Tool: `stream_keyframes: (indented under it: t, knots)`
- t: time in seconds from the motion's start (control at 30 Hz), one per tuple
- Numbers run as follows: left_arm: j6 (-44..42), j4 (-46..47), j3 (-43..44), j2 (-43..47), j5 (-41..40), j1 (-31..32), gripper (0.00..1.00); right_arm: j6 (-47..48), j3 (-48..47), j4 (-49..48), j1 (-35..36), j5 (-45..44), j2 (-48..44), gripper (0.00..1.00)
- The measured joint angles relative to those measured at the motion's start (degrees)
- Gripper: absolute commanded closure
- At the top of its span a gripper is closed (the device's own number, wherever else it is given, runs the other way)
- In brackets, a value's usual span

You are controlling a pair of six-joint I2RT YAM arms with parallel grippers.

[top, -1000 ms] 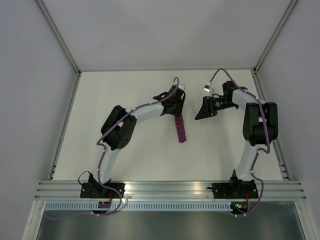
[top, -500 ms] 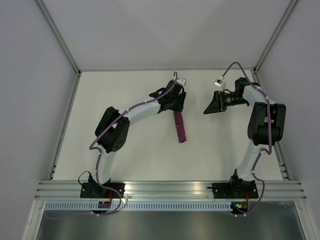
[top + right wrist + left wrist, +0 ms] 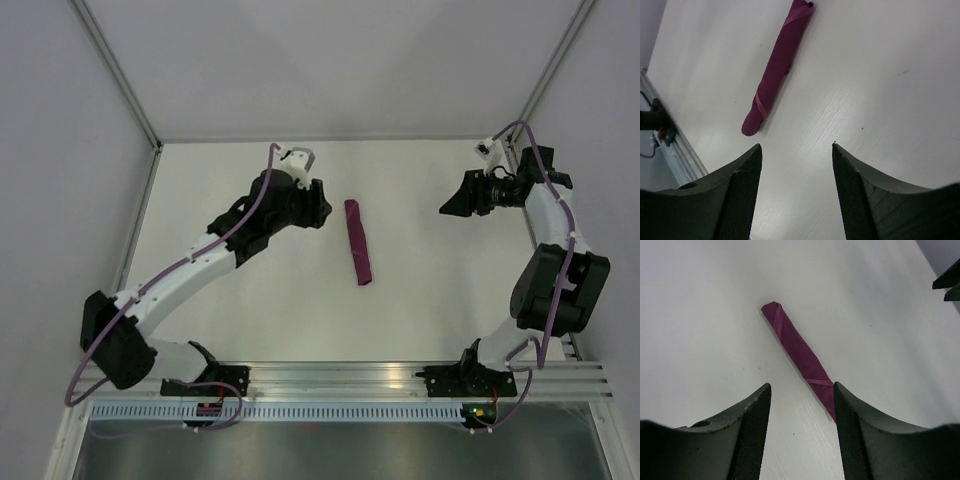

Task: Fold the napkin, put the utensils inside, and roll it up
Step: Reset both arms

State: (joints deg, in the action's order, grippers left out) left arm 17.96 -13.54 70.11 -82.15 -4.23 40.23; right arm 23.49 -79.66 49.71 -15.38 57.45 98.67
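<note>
Mid-surface, top view: the glossy magenta-purple cloth napkin (image 3: 358,242) lies rolled into a slim, tight tube on the plain white surface (image 3: 430,300). It runs roughly far-to-near, and its near end is skewed slightly to the robot's right. Nothing touches it, and both arms stand clear of it.

Roll detail, wrist views: the tube (image 3: 799,351) is even in width. A diagonal edge of cloth crosses it near each end, which is clearest from the right wrist (image 3: 775,75). One end shows a small dark opening. What is inside the roll is hidden, so I cannot tell whether the cutlery is within.

Left end effector (image 3: 316,206): released. Its two dark, textured fingers (image 3: 752,430) are spread wide with only bare surface and the roll's near part framed between them, and nothing is gripped. In the top view it sits to the left of the roll's far end, near it but apart, with the arm stretched out long from its base.

Right end effector (image 3: 452,205): also released. Its fingers (image 3: 742,195) are splayed, with empty white surface between them. It sits well apart from the roll on the right side, at about the depth of the roll's far end, and points left toward it. The right wrist camera sees the whole roll at a slant in the upper left of its frame. The dark tips of this end effector (image 3: 947,282) show at the upper right edge of the left wrist view.

Surroundings: an aluminium rail (image 3: 340,378) at the near edge carries both arm bases.
</note>
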Motion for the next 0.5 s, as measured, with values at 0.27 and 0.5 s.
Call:
stream_keyframes:
  t: [0.27,0.5]
  knots:
    - [0.0,-0.5,-15.4,19.9,-0.3,-2.0,0.37,-2.8,6.7,-6.5,-3.6,-8.1,-17.5,0.33]
    - [0.0,-3.0,-19.6,27.1,-1.2,-2.9,0.37,-2.7,11.0,-7.4,-6.6,-10.6,-20.6,0.3]
